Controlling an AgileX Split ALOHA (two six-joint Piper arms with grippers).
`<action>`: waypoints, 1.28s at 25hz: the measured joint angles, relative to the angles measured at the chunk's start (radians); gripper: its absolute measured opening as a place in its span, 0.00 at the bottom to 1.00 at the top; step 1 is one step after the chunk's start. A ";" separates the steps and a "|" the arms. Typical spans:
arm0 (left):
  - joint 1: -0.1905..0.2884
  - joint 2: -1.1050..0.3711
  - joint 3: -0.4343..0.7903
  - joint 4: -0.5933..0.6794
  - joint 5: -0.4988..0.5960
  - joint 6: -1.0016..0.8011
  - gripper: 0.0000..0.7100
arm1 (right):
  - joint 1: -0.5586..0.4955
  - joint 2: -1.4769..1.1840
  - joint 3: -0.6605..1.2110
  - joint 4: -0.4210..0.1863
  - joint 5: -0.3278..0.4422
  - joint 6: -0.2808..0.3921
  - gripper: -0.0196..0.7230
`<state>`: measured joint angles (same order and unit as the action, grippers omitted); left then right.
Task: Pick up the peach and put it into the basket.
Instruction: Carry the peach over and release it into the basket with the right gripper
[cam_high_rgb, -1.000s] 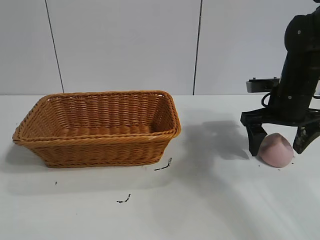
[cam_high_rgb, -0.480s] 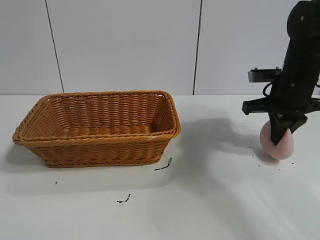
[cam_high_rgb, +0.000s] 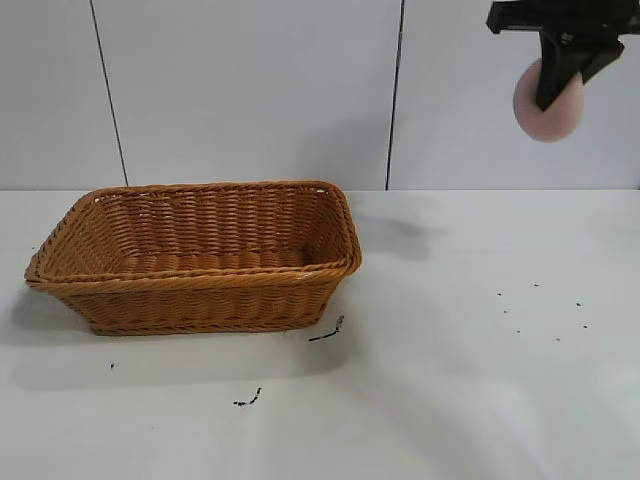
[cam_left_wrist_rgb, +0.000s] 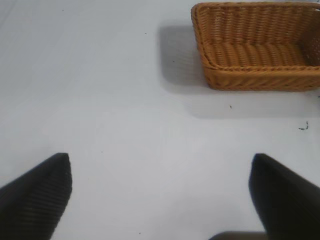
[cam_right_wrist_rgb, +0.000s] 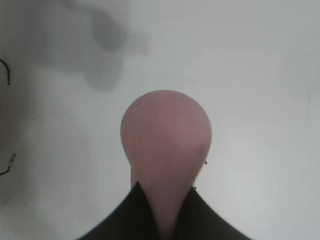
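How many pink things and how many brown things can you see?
Pink: 1, the peach, held up high in the right gripper
Brown: 1, the basket on the table
Total: 2

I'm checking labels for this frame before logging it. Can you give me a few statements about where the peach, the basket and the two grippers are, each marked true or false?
1. The peach is held by the right gripper high above the table. True.
2. The peach lies inside the basket. False: it hangs in the air well to the right of the basket, which shows nothing inside.
3. The left gripper is open over bare table, holding nothing. True.
4. The basket is tipped on its side. False: it stands upright on the table, opening upward.
5. The right gripper's fingers are spread wide apart. False: they are closed on the peach.
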<state>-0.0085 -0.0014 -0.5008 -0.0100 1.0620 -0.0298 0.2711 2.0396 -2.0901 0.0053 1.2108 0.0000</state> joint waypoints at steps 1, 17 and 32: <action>0.000 0.000 0.000 0.000 0.000 0.000 0.98 | 0.031 0.021 -0.030 0.002 0.000 0.000 0.01; 0.000 0.000 0.000 0.000 0.000 0.000 0.98 | 0.371 0.319 -0.112 0.044 -0.118 -0.016 0.01; 0.000 0.000 0.000 0.000 0.000 0.000 0.98 | 0.377 0.453 -0.112 0.043 -0.217 -0.016 0.61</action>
<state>-0.0085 -0.0014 -0.5008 -0.0100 1.0620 -0.0298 0.6478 2.4924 -2.2019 0.0487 0.9936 -0.0160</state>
